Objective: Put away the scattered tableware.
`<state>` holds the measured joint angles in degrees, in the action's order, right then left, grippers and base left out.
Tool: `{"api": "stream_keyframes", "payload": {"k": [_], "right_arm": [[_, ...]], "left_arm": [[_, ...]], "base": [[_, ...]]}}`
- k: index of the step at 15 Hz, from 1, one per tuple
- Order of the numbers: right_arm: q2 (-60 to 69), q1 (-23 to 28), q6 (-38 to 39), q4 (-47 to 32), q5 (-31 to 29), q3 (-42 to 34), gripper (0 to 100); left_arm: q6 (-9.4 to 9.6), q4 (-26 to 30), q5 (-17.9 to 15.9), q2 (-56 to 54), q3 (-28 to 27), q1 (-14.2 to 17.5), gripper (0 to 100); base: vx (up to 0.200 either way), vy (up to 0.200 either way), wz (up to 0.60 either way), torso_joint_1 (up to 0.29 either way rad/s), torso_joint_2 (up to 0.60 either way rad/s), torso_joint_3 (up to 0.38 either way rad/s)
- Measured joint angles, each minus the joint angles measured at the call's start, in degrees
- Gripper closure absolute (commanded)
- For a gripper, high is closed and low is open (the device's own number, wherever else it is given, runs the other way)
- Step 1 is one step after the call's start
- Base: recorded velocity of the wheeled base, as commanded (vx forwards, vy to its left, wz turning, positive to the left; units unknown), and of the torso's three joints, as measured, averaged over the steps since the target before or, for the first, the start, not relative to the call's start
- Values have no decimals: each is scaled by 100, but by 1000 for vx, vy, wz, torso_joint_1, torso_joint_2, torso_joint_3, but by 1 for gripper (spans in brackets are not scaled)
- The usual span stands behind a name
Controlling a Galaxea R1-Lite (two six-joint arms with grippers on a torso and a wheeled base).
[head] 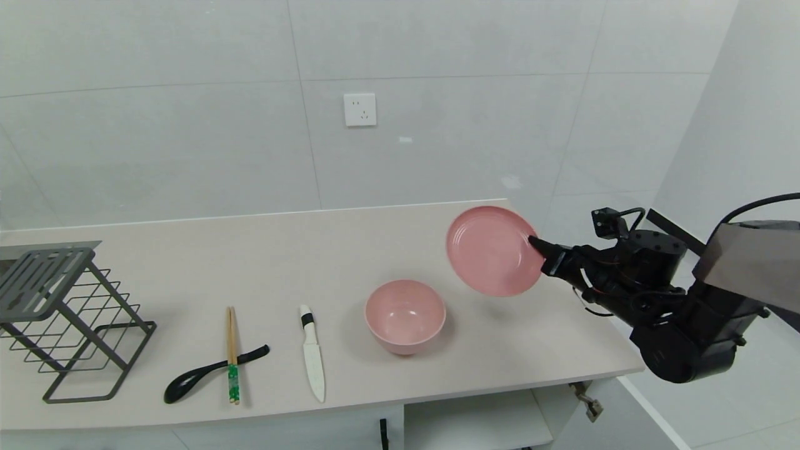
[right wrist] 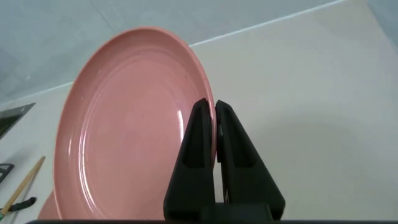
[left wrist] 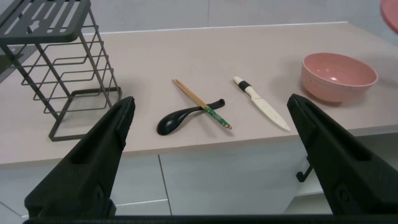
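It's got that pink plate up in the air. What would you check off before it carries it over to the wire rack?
1. Grip: right gripper shut on the rim of the pink plate: ok.
2. Plate clear of the counter, tilted: ok.
3. Target: wire rack upright at the counter's left end: ok.
4. Height to pass over the bowl, knife, chopsticks and spoon lying between: cannot tell.
5. Other arm: left gripper open, holding nothing: ok.

Pink plate (head: 490, 250), bowl (head: 405, 315): smooth glossy plastic; rack (head: 37, 275): dark metal wire; chopsticks (head: 232, 340): wood; spoon (head: 200, 374): glossy black; countertop (head: 250, 262): matt.
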<state>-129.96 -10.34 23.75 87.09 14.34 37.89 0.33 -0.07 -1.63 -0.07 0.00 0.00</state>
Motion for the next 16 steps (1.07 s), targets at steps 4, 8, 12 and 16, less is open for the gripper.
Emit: {"api": "stream_keyframes", "payload": {"k": [4, 8, 12, 16], "right_arm": [[638, 50, -33, 266, -20, -735, 100], [1905, -44, -235, 283, -20, -1223, 100], [2979, 56, -432, 290, 13, -1563, 100], [3112, 105, -640, 285, 11, -1637, 100]], "left_arm": [[-20, 0, -26, 0, 0, 0, 0], [-73, -22, -60, 0, 0, 0, 0], [-101, -9, -63, 0, 0, 0, 0], [-43, -2, -72, 7, 0, -7, 0]], "base": [[0, 0, 0, 0, 0, 0], [0, 0, 0, 0, 0, 0], [0, 0, 0, 0, 0, 0], [0, 0, 0, 0, 0, 0]]}}
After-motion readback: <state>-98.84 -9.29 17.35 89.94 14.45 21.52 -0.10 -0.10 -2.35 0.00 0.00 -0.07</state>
